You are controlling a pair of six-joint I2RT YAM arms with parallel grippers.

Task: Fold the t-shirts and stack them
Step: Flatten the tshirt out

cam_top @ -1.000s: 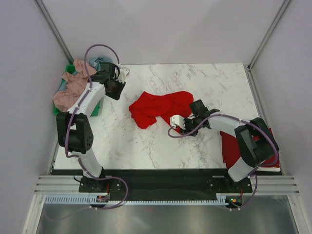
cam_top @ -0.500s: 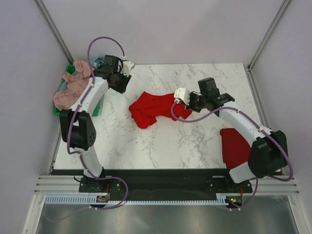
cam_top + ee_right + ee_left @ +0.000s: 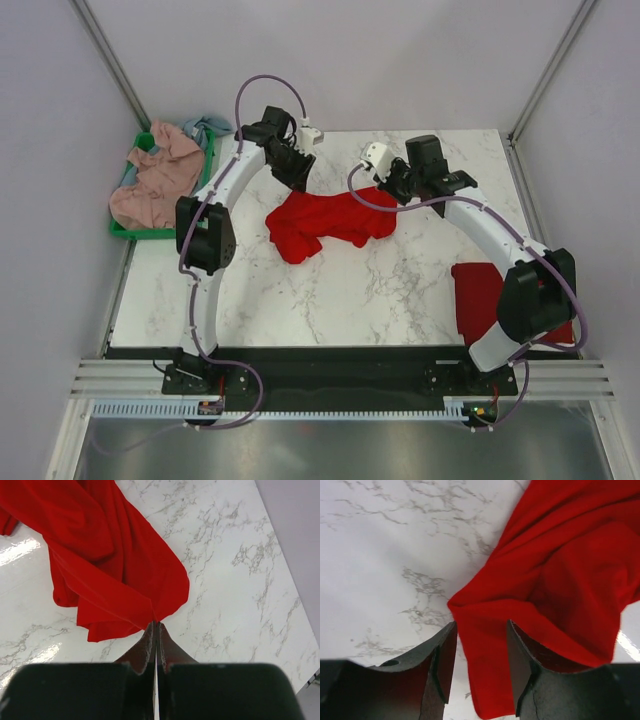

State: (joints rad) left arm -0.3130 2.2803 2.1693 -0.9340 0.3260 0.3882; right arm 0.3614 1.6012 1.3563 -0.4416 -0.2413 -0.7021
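A crumpled bright red t-shirt [image 3: 325,222] lies in the middle of the marble table. My right gripper [image 3: 393,186] is at its far right edge, shut and pinching a raised fold of the red fabric [image 3: 125,575] at its tips [image 3: 156,623]. My left gripper [image 3: 297,174] is open just above the shirt's far left corner; in the left wrist view that red corner [image 3: 485,645] lies between the open fingers [image 3: 481,630]. Another red t-shirt [image 3: 484,300] lies folded flat at the right edge. Dusty pink shirts [image 3: 160,180] and a grey-blue one [image 3: 207,126] fill the bin.
A green plastic bin [image 3: 150,232] stands at the table's far left edge, heaped with shirts. The right arm's base partly covers the folded red shirt. Grey walls close in the table on three sides.
My left gripper swung right from the bin to the red shirt's far left corner. My right gripper moved from the shirt's near side to its far right, drawing the fabric with it.
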